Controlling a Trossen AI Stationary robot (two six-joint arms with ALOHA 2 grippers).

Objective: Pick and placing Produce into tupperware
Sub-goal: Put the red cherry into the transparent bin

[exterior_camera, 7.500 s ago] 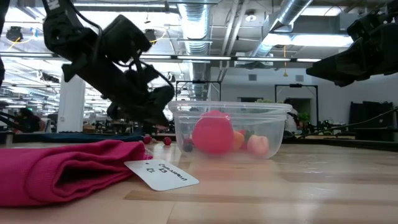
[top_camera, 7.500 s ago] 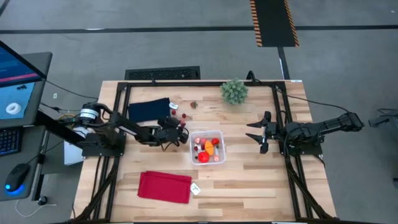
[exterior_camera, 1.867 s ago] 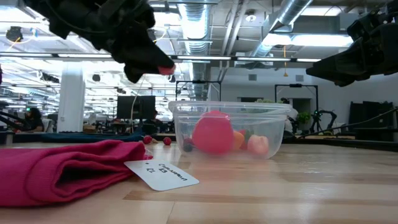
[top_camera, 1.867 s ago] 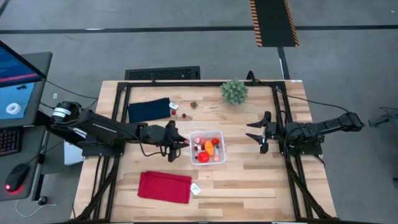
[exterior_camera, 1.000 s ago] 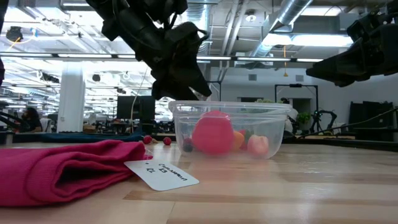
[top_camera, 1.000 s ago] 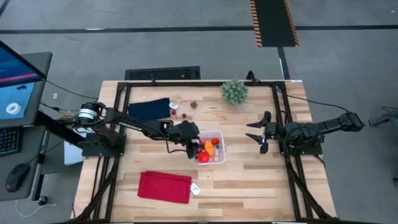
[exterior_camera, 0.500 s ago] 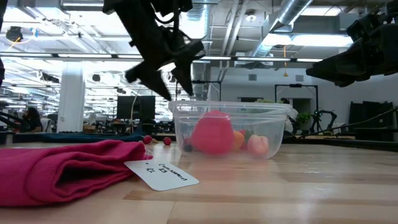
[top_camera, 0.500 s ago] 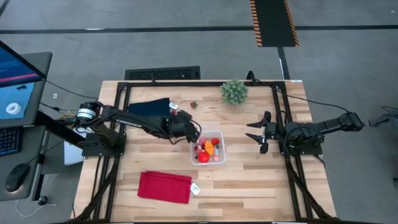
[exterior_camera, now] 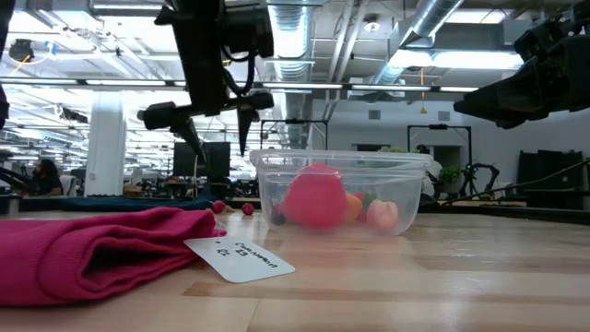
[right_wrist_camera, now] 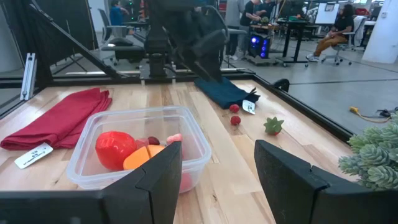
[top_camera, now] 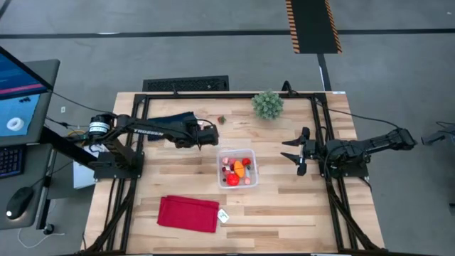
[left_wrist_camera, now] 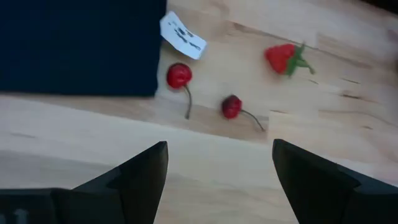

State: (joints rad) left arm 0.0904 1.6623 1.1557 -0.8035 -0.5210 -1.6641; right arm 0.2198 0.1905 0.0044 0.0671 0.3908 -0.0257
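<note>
The clear tupperware [top_camera: 237, 168] stands mid-table with red, orange and pink produce [right_wrist_camera: 115, 148] inside. Two cherries [left_wrist_camera: 179, 75] [left_wrist_camera: 231, 106] and a strawberry [left_wrist_camera: 283, 57] lie on the wood beside the navy cloth [top_camera: 170, 124]. My left gripper [top_camera: 212, 135] hovers open and empty above the table just short of the cherries; in the left wrist view my left gripper [left_wrist_camera: 217, 180] has bare wood between its fingers. My right gripper [top_camera: 293, 151] waits open to the right of the tupperware, above the table.
A folded red cloth [top_camera: 188, 213] with a white tag [top_camera: 224, 215] lies near the front edge. A green spiky plant ball [top_camera: 268, 104] sits at the far edge. A black frame [top_camera: 138, 114] runs along the table's sides. People sit in the room beyond.
My left gripper has drawn back from over the tupperware's left edge toward the far left, to the cherries by the navy cloth, and its fingers have opened wider. My right arm has kept still.
</note>
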